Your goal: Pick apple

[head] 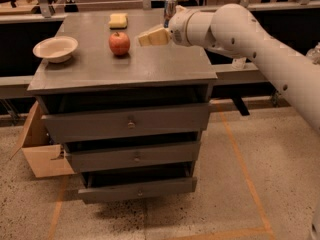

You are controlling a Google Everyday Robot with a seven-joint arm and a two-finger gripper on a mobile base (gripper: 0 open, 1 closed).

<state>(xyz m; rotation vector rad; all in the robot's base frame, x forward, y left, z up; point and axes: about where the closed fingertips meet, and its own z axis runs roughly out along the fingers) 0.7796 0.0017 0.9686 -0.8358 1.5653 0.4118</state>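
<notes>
Red apple (119, 43) sits on worktop (150, 66) nr middle, not yet held. Robot hand (142, 38) hovers just beside it, right-edge side; open. Grasp & lift remain.

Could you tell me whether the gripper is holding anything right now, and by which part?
Nothing is held; the gripper hovers beside the apple, not touching it.

A grey drawer cabinet (150, 66) is carrying a beige bowl (55, 49) on its left, an apple (119, 43) mid-top, a yellow sponge (118, 20) behind the apple, and a can (170, 6) at the back. The gripper (142, 38) is hovering just right of the apple.
</notes>
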